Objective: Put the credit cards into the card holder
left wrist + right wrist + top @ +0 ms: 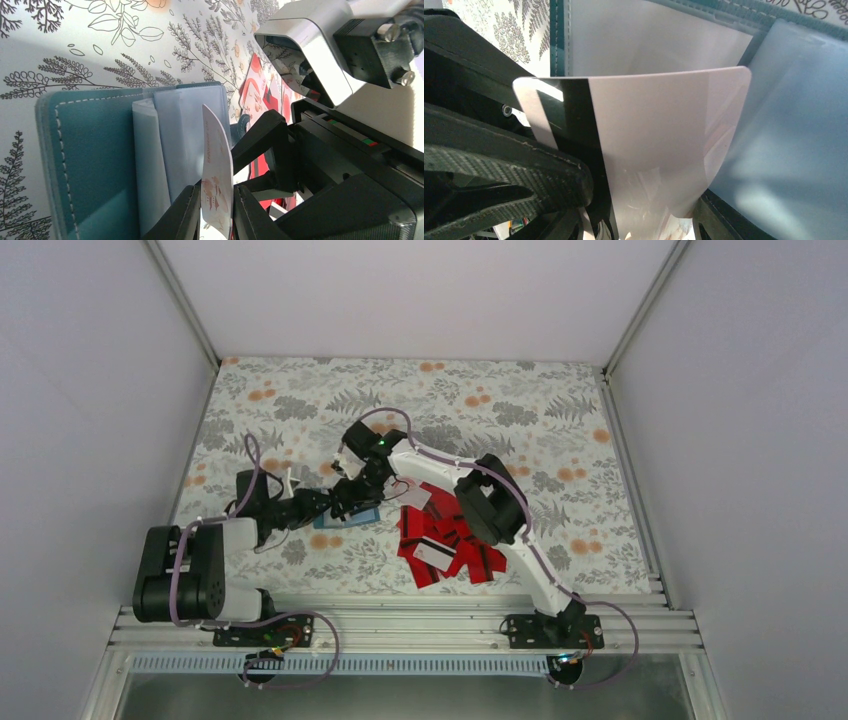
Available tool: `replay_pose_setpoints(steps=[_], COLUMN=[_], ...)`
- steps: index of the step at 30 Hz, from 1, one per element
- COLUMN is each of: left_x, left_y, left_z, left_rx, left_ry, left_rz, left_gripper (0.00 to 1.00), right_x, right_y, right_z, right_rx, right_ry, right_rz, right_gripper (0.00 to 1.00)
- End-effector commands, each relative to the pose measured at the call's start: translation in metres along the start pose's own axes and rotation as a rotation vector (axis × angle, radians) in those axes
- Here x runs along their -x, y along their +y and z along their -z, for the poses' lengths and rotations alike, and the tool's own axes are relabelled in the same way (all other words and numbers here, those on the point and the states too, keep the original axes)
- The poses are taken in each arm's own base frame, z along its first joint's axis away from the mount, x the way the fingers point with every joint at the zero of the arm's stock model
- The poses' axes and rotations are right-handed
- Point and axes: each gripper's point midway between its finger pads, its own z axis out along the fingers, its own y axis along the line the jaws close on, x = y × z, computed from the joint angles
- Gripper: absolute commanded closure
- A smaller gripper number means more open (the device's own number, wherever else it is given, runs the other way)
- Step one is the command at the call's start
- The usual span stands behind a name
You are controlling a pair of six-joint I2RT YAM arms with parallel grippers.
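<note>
Obs: left fingers part open around credit card, which is bowed over the card holder pocket. Risk: card buckles or misses the slot. Right fingers, at 3 o'clock: apart.

My arms are white shells joined by black motor blocks, with mauve cables looped along them. A green light glows on my right wrist. My left tool has matte black fingers; the right wrist block carries two silver screws

Plain white walls around a floral-patterned table, evenly lit
</note>
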Motion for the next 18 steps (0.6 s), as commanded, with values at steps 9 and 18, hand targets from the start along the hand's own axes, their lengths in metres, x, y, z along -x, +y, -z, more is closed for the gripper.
replay_pose_setpoints(steps=[9, 18], left_x=[0.0025, 0.0013], left_y=[0.0032, 0.0049], left_z=[-0.003, -0.0054], left_rx=[0.016, 0.022], left_ry=[0.014, 0.022], left_rz=[-0.027, -0.026], left_gripper=[0.86, 0.85], right_x=[0.0111, 0.0104], right_y=[0.0179, 0.023], right_z=[-0.0014, -0.0044], right_rx=[0.036, 0.043], right_ry=[-0.011, 0.001], right_rz=[0.047, 0.07], right_gripper=[0.47, 0.46])
